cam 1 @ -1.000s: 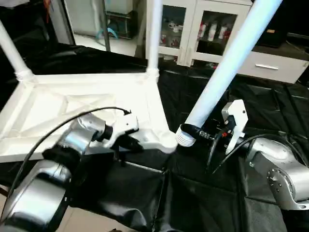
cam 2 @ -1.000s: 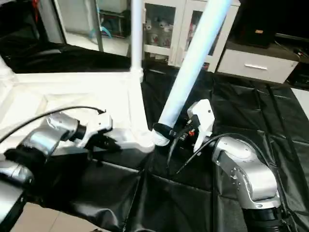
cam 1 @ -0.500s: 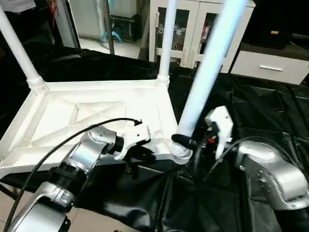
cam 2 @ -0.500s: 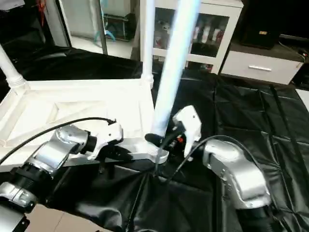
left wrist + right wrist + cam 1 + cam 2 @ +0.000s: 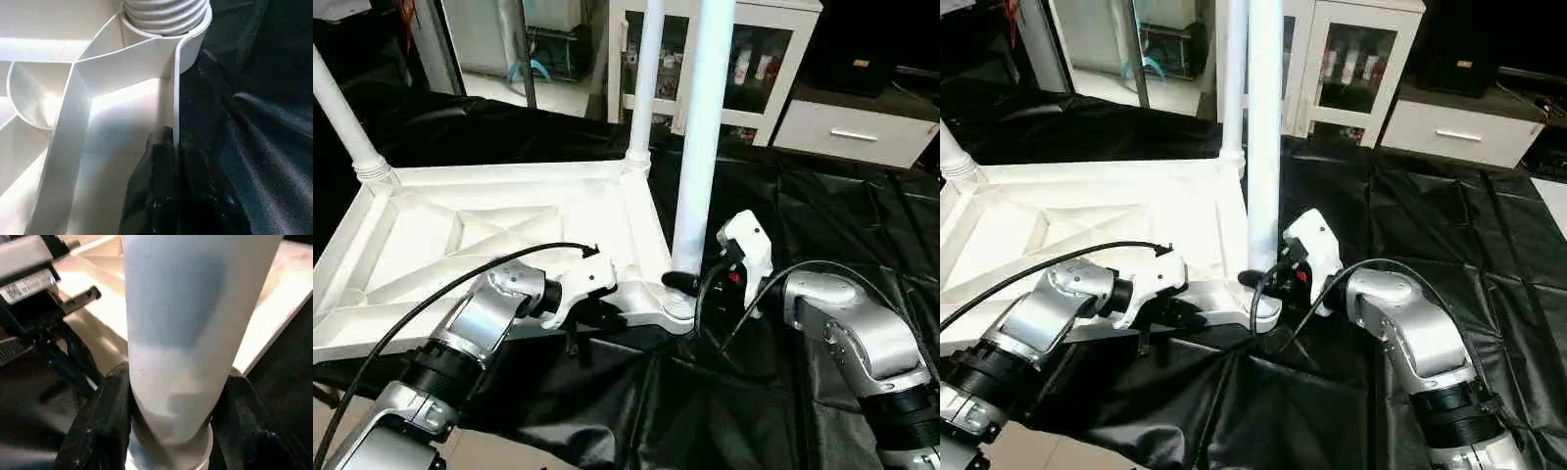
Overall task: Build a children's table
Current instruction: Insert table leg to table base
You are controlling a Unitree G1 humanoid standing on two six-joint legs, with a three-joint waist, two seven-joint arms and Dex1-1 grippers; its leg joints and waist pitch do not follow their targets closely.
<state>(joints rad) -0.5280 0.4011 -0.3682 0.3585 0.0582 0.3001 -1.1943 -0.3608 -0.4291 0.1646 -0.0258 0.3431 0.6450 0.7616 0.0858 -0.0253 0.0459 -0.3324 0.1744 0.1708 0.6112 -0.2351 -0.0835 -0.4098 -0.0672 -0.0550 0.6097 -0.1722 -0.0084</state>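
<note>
Seating the third leg (image 5: 703, 147) upright in the near corner socket (image 5: 677, 305) of the upturned tabletop (image 5: 489, 235) on the worktop (image 5: 842, 215), the right pincer (image 5: 690, 284) clamps it while the left pincer (image 5: 592, 315) pinches the rim; next, I judge, twisting it home.

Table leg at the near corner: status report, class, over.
Right pincer shut on third leg, upright in corner socket. Left pincer clamps tabletop rim. Nothing blocking.

Silver jointed forearms with black collars end in white wrist housings — black cables looping behind each black-fingered end effector, left (image 5: 592, 315) and right (image 5: 677, 284).
</note>
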